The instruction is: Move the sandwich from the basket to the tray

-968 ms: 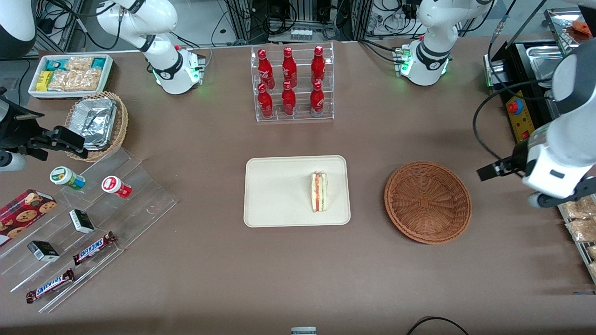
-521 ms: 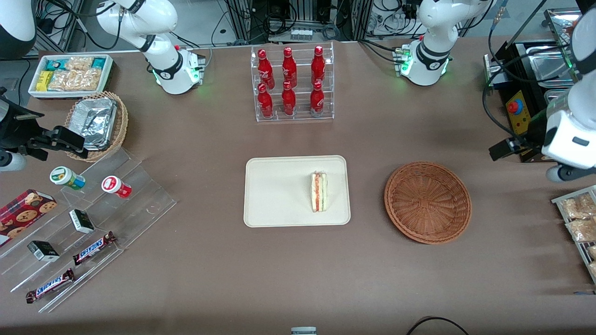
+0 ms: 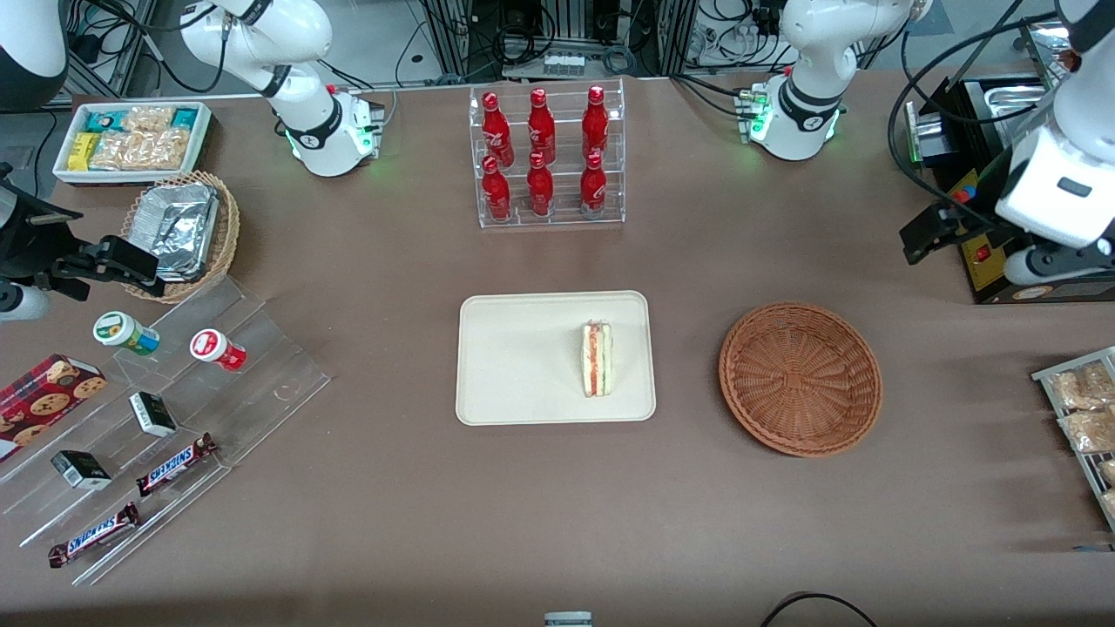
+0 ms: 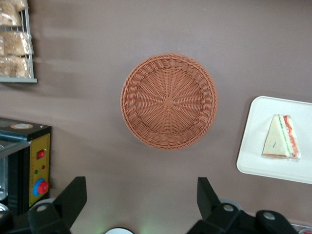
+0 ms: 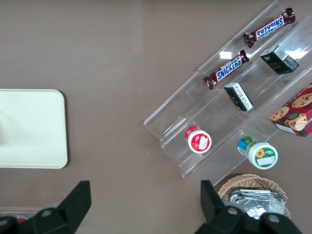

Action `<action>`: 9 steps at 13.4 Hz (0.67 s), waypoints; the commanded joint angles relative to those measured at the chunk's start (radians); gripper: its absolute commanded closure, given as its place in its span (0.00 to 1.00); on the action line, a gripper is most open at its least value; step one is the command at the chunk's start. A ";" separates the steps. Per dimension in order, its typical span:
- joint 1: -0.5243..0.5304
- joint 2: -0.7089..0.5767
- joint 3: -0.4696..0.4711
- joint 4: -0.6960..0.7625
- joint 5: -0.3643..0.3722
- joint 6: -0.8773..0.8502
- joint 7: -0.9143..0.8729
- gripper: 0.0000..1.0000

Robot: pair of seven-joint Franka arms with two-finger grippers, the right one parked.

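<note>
Wicker basket (image 4: 168,100) sits empty below the spread-fingered gripper (image 4: 141,202); sandwich (image 4: 281,137) lies on the tray (image 4: 253,161), well apart.

I see a rough reddish-brown woven wicker basket (image 3: 800,379), a matt cream tray (image 3: 523,361) under the soft pale-bread sandwich (image 3: 598,359), and my gripper (image 4: 139,202) with matt black fingers spread.

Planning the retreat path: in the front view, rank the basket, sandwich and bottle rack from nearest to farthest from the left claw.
The left claw hangs open, raised at the working arm's end of the table.
1. Basket: empty, closest, lower than the claw.
2. Sandwich: on the tray, mid-table.
3. Bottle rack: farthest, though not by much.
</note>
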 commanded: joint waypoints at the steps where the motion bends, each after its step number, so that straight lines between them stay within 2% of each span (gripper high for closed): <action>1: -0.068 -0.062 0.089 -0.049 -0.014 0.014 0.044 0.00; 4: -0.132 -0.082 0.167 -0.055 -0.022 0.008 0.050 0.00; 6: -0.157 -0.105 0.185 -0.093 -0.034 0.001 0.096 0.00; 9: -0.175 -0.126 0.234 -0.161 -0.112 0.012 0.106 0.00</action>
